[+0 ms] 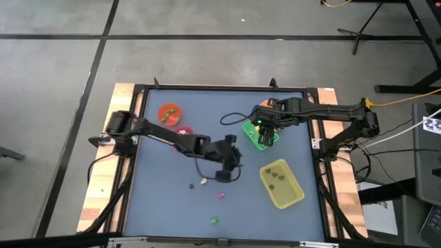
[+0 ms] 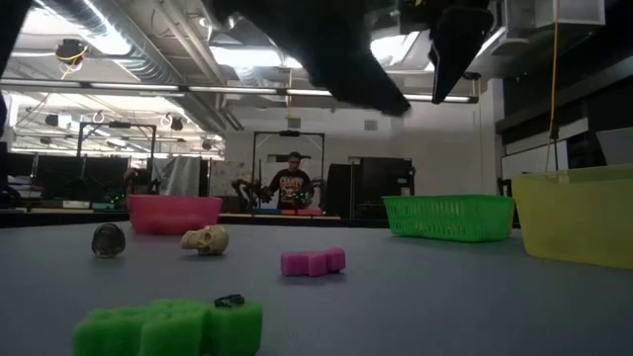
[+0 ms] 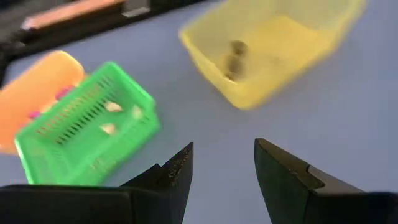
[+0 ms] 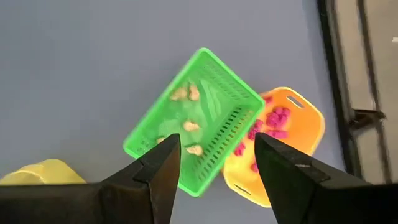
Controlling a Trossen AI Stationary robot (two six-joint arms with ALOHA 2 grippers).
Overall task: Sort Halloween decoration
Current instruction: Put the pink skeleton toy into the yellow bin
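Beside the green tray [image 4: 196, 121], the orange tray [image 4: 283, 143] is mostly in view, holding pink trinkets [image 4: 273, 118]. Cream trinkets [image 4: 186, 93] lie in the green tray; dark ones [image 3: 233, 56] in the yellow tray [image 3: 267, 43] are blurred. The left gripper [image 3: 222, 168] hovers mid-table, fingers apart and empty. The right gripper [image 4: 216, 165] hangs over the green tray, fingers apart. On open table lie a skull [image 2: 205, 238], a dark trinket [image 2: 109, 239], a pink piece [image 2: 313, 261] lying lengthwise, and a green piece [image 2: 168, 326] cut off by the edge.
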